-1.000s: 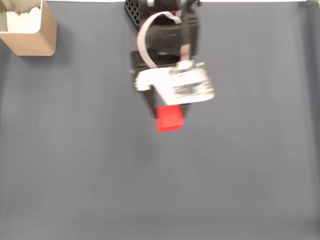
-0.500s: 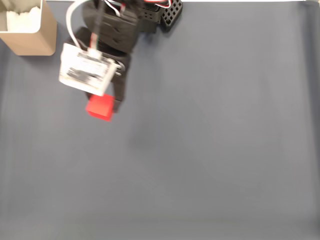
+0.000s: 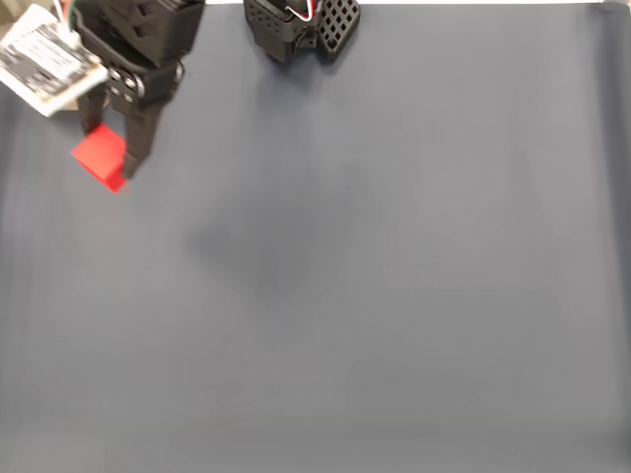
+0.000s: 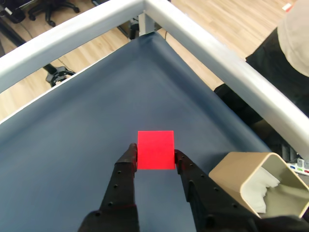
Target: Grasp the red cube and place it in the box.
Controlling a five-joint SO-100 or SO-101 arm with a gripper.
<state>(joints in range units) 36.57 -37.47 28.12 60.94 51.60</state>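
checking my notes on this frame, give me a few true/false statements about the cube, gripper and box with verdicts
1. The red cube sits between the fingers of the gripper. True.
2. The cube is already inside the box. False: in the wrist view the box stands to the right of the gripper, with the cube outside it.
3. The box has a white lining. True.
4. The gripper is open with nothing in it. False: it is shut on the cube.
5. In the fixed view the cube is near the right edge. False: it is near the upper left.

Open mat (image 3: 394,296) right of arm (image 3: 138,39)
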